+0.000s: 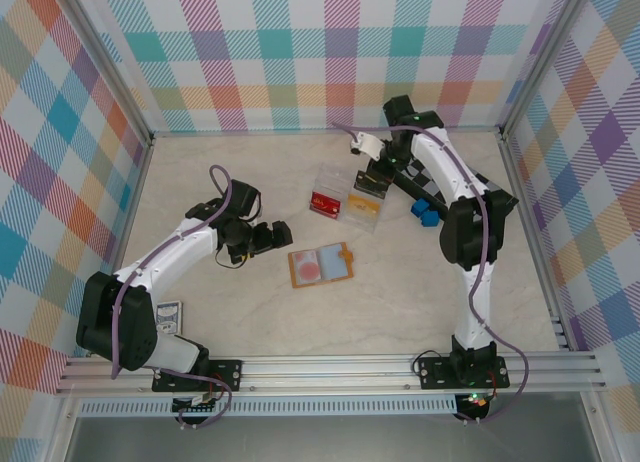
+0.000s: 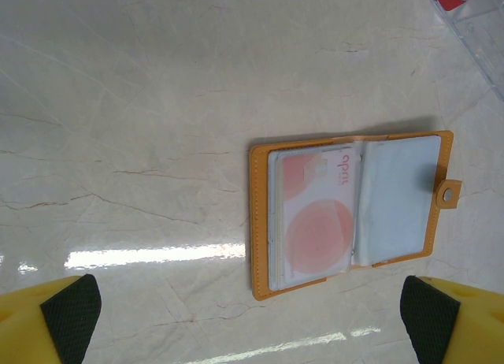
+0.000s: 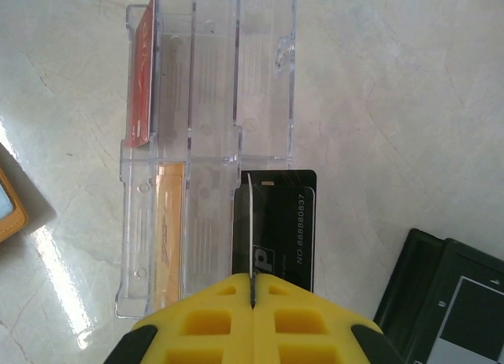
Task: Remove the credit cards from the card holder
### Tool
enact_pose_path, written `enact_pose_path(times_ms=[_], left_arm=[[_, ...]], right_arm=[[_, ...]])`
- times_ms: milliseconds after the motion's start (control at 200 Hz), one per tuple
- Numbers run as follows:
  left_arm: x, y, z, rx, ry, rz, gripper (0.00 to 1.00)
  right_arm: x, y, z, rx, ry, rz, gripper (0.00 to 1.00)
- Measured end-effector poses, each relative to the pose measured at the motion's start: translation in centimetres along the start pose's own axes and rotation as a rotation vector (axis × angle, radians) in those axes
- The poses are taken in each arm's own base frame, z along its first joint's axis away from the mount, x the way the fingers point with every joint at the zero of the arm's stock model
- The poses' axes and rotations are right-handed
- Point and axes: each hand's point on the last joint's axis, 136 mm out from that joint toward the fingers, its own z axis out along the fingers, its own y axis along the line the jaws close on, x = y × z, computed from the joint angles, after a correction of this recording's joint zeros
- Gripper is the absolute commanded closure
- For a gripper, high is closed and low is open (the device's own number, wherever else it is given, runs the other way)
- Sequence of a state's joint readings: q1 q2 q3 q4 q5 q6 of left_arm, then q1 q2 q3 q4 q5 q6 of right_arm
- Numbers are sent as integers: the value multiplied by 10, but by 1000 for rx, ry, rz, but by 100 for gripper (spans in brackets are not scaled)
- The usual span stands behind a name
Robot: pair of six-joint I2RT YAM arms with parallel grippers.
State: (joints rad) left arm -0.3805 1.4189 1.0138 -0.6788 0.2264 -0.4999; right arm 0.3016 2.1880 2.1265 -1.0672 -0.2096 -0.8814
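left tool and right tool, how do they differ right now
The left tool is open, its jaws wide apart; the right tool is shut, jaws pressed together. The left tool hovers over the open card holder, a pink card in its pocket; the right tool is at the clear tray, a black card right at its tips. Both are yellow.

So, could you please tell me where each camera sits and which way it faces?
Top external: above and behind, facing down at the table; left arm and right arm show.
Left wrist: on left arm, facing down at the open card holder; open jaws show.
Right wrist: on right arm, facing down at clear tray and dark card; shut jaws show.
Shared with top external: card holder, clear tray.
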Motion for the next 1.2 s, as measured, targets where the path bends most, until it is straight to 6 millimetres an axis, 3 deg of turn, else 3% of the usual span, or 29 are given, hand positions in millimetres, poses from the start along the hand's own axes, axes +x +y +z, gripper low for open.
enact_pose_path(times_ms=[215, 620, 815, 935, 995, 1200], left_arm=[[0, 0, 0, 0, 0, 0, 0], [1, 1, 1, -2, 2, -1, 0], [2, 1, 0, 1, 0, -4, 0], [5, 1, -1, 4, 0, -9, 0], [7, 0, -1, 5, 1, -17, 0], [20, -4, 8, 26, 25, -51, 7]], right_arm=[[3, 0, 7, -12, 11, 22, 86], [-8, -8, -5, 25, -21, 113, 69], [-17, -7, -34, 75, -71, 298, 67], [-15, 16, -55, 93, -120, 464, 65], [-10, 37, -60, 82, -131, 551, 63], [-3, 109, -40, 20, -97, 749, 62]])
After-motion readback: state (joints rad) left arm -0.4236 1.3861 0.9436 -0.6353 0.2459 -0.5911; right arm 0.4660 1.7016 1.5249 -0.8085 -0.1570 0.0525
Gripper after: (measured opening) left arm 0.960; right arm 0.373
